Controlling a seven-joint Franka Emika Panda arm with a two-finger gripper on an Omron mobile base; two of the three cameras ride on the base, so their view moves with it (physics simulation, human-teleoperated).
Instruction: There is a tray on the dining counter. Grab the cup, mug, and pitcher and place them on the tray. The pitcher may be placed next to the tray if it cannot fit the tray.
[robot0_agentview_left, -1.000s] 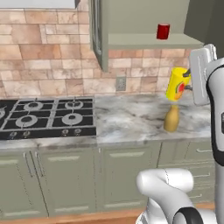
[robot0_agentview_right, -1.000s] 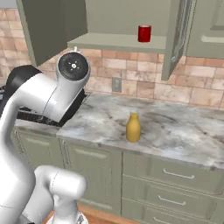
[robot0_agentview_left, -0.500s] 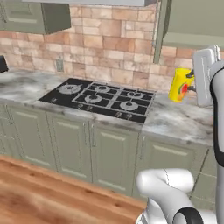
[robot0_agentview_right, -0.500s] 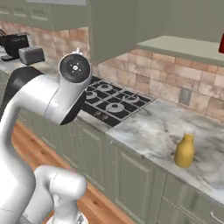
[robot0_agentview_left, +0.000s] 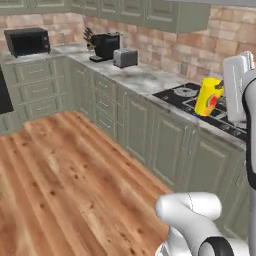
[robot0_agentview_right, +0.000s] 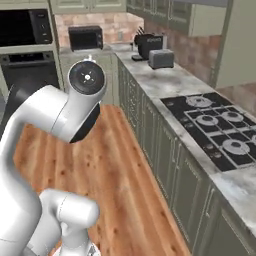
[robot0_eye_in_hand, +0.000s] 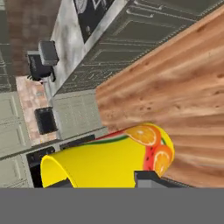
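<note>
The yellow cup (robot0_agentview_left: 208, 97), with a red-orange fruit mark on its side, hangs in the air at the right of the left base view, in front of the stove counter. My gripper (robot0_eye_in_hand: 103, 181) is shut on it. In the hand view the cup (robot0_eye_in_hand: 105, 162) lies sideways across the bottom, with one dark fingertip (robot0_eye_in_hand: 148, 178) pressed against its side, above wooden floor. The white hand (robot0_agentview_left: 236, 87) stands just right of the cup. The tray, dining counter, mug and pitcher are out of view.
A marbled wall counter (robot0_agentview_right: 165, 82) runs along green cabinets and carries a gas stove (robot0_agentview_right: 220, 130), a toaster (robot0_agentview_right: 161, 58), a black coffee machine (robot0_agentview_right: 149, 45) and a microwave (robot0_agentview_left: 27, 41). Open wooden floor (robot0_agentview_left: 65, 170) lies in front. A wall oven (robot0_agentview_right: 25, 60) stands at the far left.
The whole picture has swept sideways, so the camera has moved with the base. The stove counter slid right, and the floor and far counter came in. The cup stays held.
</note>
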